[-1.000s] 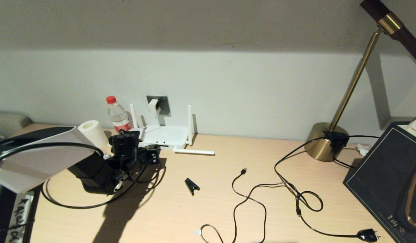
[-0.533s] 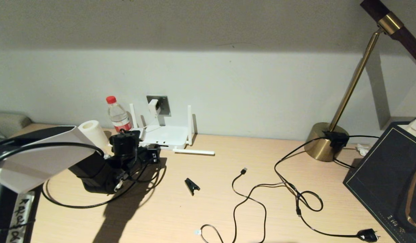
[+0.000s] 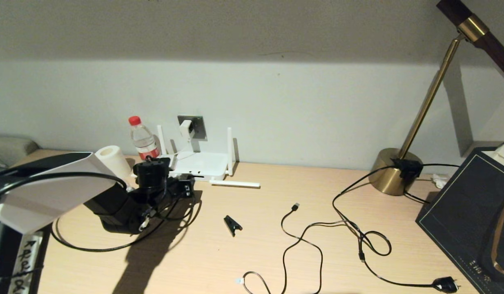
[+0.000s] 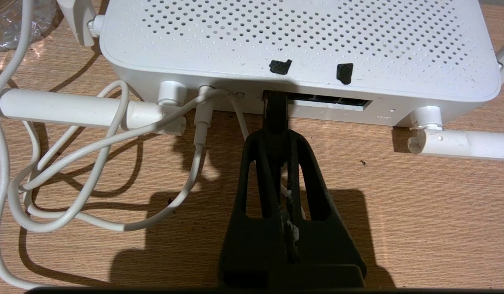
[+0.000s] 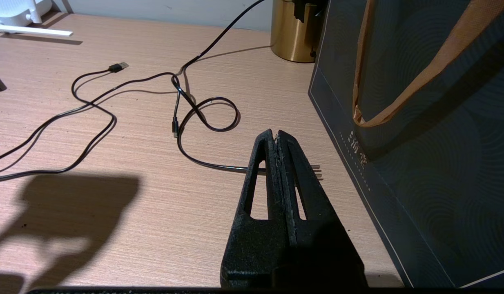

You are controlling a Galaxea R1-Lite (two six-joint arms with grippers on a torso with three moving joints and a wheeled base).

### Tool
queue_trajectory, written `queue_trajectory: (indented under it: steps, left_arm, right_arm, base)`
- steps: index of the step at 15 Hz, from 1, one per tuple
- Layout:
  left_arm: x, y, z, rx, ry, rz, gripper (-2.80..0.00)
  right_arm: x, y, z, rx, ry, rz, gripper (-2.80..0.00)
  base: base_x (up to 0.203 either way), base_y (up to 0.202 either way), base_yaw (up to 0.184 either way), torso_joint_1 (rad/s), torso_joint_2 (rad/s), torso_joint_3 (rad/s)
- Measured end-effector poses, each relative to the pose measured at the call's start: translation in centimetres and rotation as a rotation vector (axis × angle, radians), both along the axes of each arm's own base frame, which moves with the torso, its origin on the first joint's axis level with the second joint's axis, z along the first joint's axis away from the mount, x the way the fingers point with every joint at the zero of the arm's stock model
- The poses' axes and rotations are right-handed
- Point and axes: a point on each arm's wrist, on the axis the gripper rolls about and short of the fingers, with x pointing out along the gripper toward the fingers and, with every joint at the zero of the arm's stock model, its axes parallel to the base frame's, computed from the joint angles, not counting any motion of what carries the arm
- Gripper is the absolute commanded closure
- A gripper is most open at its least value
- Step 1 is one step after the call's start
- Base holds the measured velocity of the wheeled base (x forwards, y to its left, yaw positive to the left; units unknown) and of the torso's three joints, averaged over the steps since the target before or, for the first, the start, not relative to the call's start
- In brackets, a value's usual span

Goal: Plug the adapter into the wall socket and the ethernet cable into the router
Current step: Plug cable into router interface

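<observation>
The white router lies flat against the wall, with its port row facing my left gripper. This gripper is shut on the black end of the ethernet cable. The tip of that end sits in the leftmost port opening. The rest of the cable loops back over the desk. The white adapter sits in the dark grey wall socket, and its thin white cord runs to the router. My right gripper hovers shut and empty over the desk on the right.
A water bottle and a white paper roll stand left of the router. A black clip, a thin USB cable and a cord with a black plug lie mid-desk. A brass lamp base and a dark bag are on the right.
My left arm has stayed still, and so has the cable loop behind it. Nothing has moved.
</observation>
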Motion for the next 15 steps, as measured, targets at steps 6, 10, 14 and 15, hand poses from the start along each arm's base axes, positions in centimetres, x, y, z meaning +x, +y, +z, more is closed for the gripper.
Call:
queue_trajectory:
  steps: [6,10,14,15]
  left_arm:
    - [0.32,0.02,-0.19,0.000,0.000,0.001,0.00]
    - [0.58,-0.02,-0.38,-0.001,-0.001,0.000,0.00]
    - [0.66,-0.03,-0.49,0.000,0.001,0.000,0.00]
    - [0.68,-0.03,-0.49,0.000,0.001,0.000,0.00]
  right_arm:
    - [0.00,0.00,0.00,0.000,0.000,0.000,0.00]
    - [0.00,0.00,0.00,0.000,0.000,0.000,0.00]
    - [0.00,0.00,0.00,0.001,0.000,0.000,0.00]
    - [0.00,0.00,0.00,0.000,0.000,0.000,0.00]
  base:
    - [0.000,0.000,0.000,0.000,0.00,0.000]
    - [0.000,0.000,0.000,0.000,0.00,0.000]
    - [0.000,0.000,0.000,0.000,0.00,0.000]
    - [0.000,0.000,0.000,0.000,0.00,0.000]
